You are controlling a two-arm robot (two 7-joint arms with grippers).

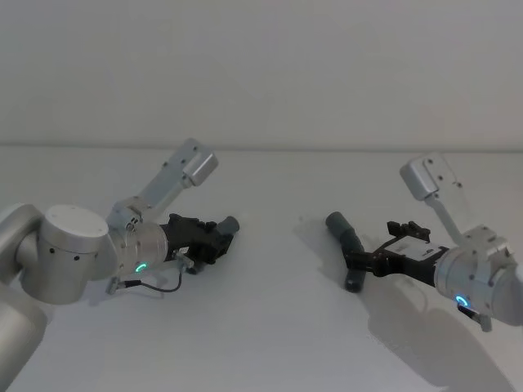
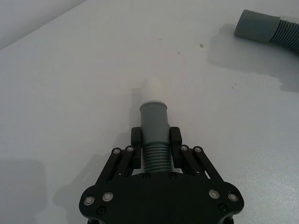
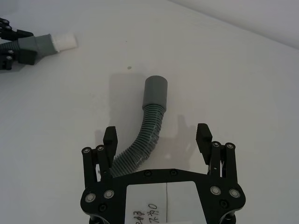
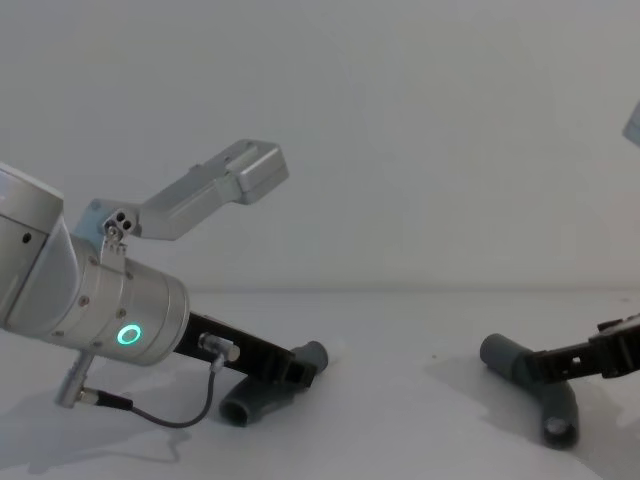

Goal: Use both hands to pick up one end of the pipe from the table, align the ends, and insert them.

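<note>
The table [image 1: 270,335] bears a left pipe [image 1: 230,222] and right pipe [image 1: 347,238].

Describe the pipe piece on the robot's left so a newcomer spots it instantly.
On the pale table, look to the robot's left, where the left gripper is shut on a ribbed grey pipe piece. Unlike the other piece, which lies between the fingers of the open right gripper, its sleeve ends in a white tip.

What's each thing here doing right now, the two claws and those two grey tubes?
Left gripper: shut on the left pipe piece.
Left pipe piece: gripped at its ribbed part, whitish tip free.
Right gripper: open, fingers either side of the right pipe piece.
Right pipe piece: lying on the table, ungripped.
</note>
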